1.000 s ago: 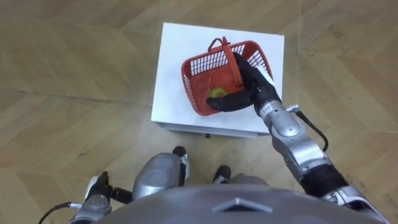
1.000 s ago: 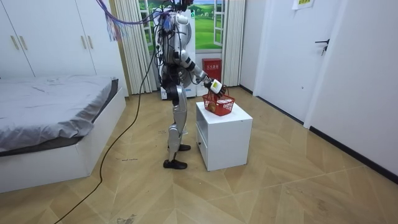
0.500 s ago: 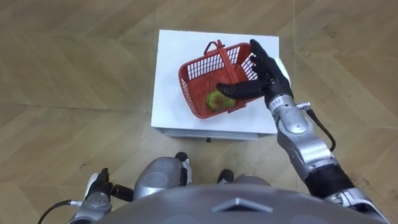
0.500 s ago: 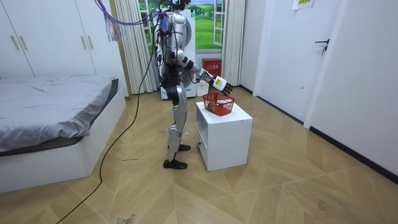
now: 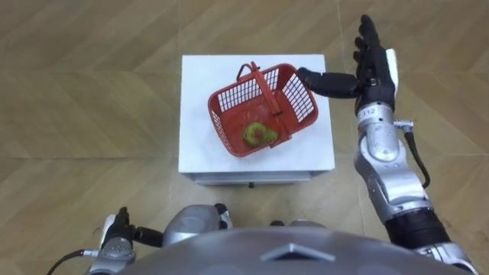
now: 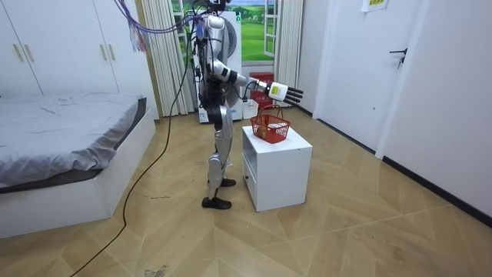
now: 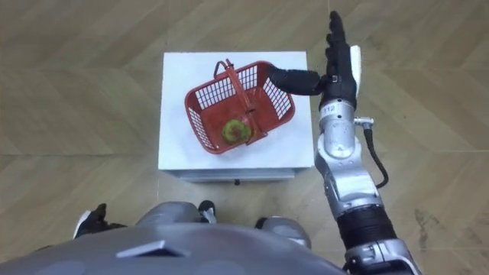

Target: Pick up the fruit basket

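Hovering an open right hand (image 5: 374, 67) beside the fruit basket (image 5: 229, 97), nothing grasped.

Nearest, the left hand (image 5: 114, 235) hangs low by the robot's body, its pose unreadable. Beyond it the white table (image 5: 200, 149) carries the red basket, which sits slightly askew near the middle of the top with a green fruit (image 5: 257, 134) inside. The basket's handle (image 5: 265, 85) arches upright across its middle. The right hand is off the basket's right side, fingers (image 5: 367, 34) straight and spread, thumb pointing toward the rim. The room view puts the hand above the basket. The basket looks like light, stiff plastic lattice, and the loose fruit could probably roll if it tips. The top of the handle seems the best hold, so that it hangs level.
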Controlling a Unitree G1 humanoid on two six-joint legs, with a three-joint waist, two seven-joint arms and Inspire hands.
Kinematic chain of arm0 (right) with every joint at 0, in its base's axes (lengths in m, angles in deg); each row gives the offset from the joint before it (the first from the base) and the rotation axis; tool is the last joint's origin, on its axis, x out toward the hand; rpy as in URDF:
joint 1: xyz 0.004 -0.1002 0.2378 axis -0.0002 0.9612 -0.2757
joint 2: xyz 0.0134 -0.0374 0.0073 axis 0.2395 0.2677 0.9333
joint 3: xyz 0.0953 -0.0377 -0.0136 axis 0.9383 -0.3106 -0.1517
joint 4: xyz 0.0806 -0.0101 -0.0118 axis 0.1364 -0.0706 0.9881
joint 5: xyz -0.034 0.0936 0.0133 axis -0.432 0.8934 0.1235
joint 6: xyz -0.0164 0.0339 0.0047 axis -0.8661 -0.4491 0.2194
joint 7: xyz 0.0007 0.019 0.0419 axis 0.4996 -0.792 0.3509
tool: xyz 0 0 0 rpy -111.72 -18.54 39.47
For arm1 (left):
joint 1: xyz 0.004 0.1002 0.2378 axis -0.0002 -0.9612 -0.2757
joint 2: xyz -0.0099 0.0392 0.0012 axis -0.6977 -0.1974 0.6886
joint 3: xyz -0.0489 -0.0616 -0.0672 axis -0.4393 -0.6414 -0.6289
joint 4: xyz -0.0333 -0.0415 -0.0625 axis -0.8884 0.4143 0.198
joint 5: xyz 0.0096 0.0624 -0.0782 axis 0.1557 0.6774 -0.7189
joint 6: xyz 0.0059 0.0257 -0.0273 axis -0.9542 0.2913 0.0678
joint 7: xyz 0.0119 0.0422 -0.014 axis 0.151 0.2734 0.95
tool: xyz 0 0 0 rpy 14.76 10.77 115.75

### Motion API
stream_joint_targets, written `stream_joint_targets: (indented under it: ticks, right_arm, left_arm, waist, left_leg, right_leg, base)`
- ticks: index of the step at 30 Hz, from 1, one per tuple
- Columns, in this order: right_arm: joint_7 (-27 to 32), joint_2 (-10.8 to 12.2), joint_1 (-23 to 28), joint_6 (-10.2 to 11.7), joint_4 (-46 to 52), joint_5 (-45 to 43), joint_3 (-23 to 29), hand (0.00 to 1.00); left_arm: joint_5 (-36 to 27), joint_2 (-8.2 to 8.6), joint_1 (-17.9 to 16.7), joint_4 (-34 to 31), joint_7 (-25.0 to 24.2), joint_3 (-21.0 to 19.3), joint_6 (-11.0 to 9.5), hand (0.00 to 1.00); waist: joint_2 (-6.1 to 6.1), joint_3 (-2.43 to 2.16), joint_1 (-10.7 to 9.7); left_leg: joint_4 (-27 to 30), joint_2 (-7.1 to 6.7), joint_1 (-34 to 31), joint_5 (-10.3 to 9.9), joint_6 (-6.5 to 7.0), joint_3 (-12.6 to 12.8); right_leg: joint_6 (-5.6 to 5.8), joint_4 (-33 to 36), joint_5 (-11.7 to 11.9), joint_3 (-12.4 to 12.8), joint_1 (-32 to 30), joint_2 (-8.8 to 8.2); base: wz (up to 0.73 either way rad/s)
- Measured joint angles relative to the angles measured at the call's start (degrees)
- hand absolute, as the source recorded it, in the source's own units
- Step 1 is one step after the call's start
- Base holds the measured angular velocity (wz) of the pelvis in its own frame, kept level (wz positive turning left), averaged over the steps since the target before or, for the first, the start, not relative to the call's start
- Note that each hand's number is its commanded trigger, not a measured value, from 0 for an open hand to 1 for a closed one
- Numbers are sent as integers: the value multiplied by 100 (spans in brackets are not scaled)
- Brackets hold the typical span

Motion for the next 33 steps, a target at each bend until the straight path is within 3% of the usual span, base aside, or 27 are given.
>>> stream_joint_targets:
  ticks: [8, 12, 17, 19, 21, 26, 30, 33]
  right_arm:
    - [769, -7, 261, -3, -22, 40, 518, 0]
    - [872, -8, 378, 25, -363, 16, 771, 0]
    - [693, -31, 434, -74, -2284, 1, 1021, 0]
    - [460, -34, 434, -86, -3192, -141, 1058, 0]
    - [196, -47, 438, -249, -4030, -220, 1091, 0]
    - [-419, -76, 520, -796, -5725, -425, 1122, 0]
    - [-783, -81, 551, -1093, -6149, -743, 1107, 0]
    - [-1097, -95, 542, -1326, -6309, -964, 1102, 0]
  left_arm:
    - [1, 47, -184, -342, 22, -124, 59, 0]
    - [2, 89, -312, -455, 23, -224, 140, 0]
    - [14, 175, -415, -536, 34, -544, 148, 0]
    - [83, 175, -478, -533, 34, -625, 153, 0]
    - [326, 176, -527, -532, -1, -669, 208, 0]
    - [1046, 181, -527, -427, -251, -819, 630, 0]
    - [1088, 192, -533, -437, -407, -779, 858, 0]
    - [1088, 212, -521, -438, -501, -777, 929, 0]
  waist:
    - [88, -27, -226]
    - [104, -37, -375]
    - [-11, -18, -472]
    - [-40, -31, -486]
    - [-66, -26, -473]
    - [-71, -24, -377]
    - [-96, 9, -334]
    - [-55, -16, -311]
  left_leg:
    - [-129, -5, 221, 3, -5, -31]
    - [-200, -31, 356, 3, -6, -54]
    - [-265, -65, 522, 5, -10, -159]
    - [-271, -74, 559, 5, -11, -176]
    - [-271, -85, 581, 2, -13, -207]
    - [-193, -101, 586, -19, -28, -313]
    - [-101, -137, 618, -54, -40, -374]
    - [-71, -165, 658, -58, -42, -452]
  right_leg:
    - [5, -16, -3, -98, 177, -3]
    - [32, -95, -20, -107, 345, -12]
    - [70, -122, -47, -129, 517, -22]
    - [73, -163, -49, -122, 577, -23]
    - [73, -193, -50, -137, 625, -25]
    - [89, -191, -71, -204, 691, -24]
    - [40, -186, -177, -248, 748, -42]
    - [38, -169, -245, -287, 793, -59]
  base:
    - [2]
    - [2]
    - [4]
    - [11]
    - [6]
    - [7]
    - [10]
    - [14]
